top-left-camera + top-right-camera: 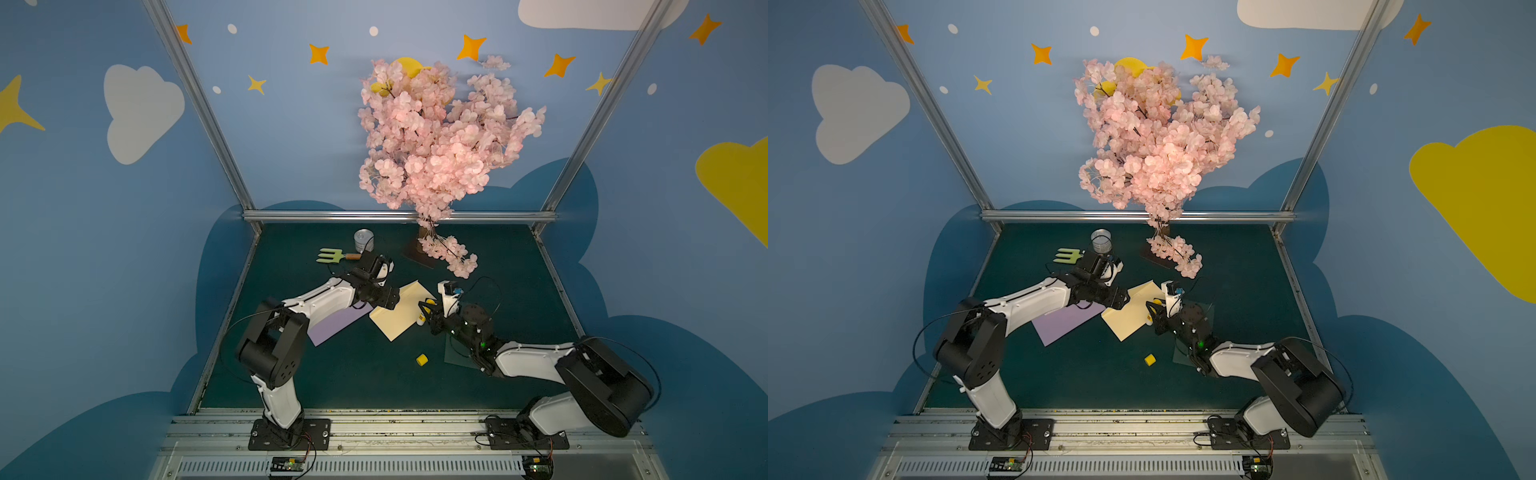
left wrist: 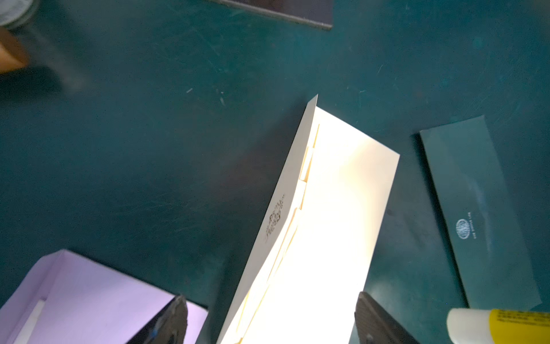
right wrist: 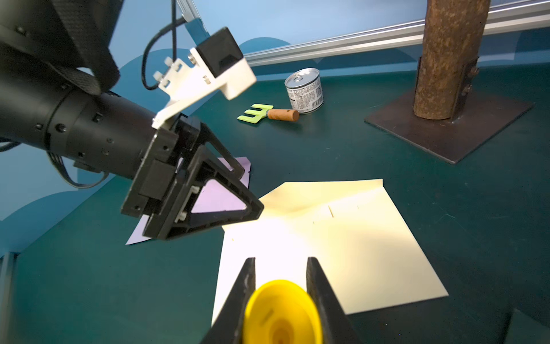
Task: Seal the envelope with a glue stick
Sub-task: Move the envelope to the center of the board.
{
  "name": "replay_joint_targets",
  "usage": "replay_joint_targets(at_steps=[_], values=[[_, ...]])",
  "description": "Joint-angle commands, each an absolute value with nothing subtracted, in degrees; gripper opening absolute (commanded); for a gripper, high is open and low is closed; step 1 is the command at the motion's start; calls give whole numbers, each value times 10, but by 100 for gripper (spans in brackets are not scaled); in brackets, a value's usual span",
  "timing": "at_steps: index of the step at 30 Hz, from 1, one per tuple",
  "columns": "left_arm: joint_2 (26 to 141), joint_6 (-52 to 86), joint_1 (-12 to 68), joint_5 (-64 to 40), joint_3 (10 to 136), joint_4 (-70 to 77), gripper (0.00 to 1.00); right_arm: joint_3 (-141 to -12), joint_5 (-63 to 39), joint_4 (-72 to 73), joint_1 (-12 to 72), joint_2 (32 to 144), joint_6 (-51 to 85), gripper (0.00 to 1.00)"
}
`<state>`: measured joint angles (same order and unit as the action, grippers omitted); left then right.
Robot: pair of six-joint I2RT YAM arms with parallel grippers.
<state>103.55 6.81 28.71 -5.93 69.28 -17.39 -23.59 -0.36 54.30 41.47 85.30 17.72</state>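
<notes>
Right wrist view: the yellow glue stick (image 3: 282, 312) is clamped in the right gripper (image 3: 281, 260) at one edge of the envelope (image 3: 342, 238). The envelope is seen pale cream, lying flat, flap partly raised. At its left edge the left gripper (image 3: 251, 192) is held with jaws apart.

Middle: we are seeing the pale cream paper envelope (image 1: 401, 309) lying here.
Left: the lilac paper envelope (image 1: 332, 326) is lying beside it.
Right: the dark green paper envelope (image 2: 476, 193) is lying near.
Front: the short yellow plastic cap (image 1: 422, 360) is lying apart.
</notes>
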Motion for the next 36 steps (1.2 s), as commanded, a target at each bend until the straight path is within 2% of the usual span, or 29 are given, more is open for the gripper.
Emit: replay_joint_targets(at_steps=[1,7,13,14,18,21,28,36], values=[[1075,5,274,-89,728,-173,88,-264,8,665,419,883,170,0],[1128,-17,262,-88,768,-181,85,-276,1,681,416,906,198,0],[1159,-31,260,-115,801,-217,66,-304,18,601,406,902,203,0],[1155,-29,260,-124,799,-217,60,-309,24,586,407,903,199,0],[1149,-20,260,-155,802,-225,22,-331,66,545,408,912,202,0],[1147,-16,262,-159,803,-234,3,-339,81,537,411,913,206,0],[1100,9,279,-181,759,-231,2,-361,108,484,430,932,222,0],[1046,29,304,-151,693,-222,3,-368,162,550,473,1005,175,0]])
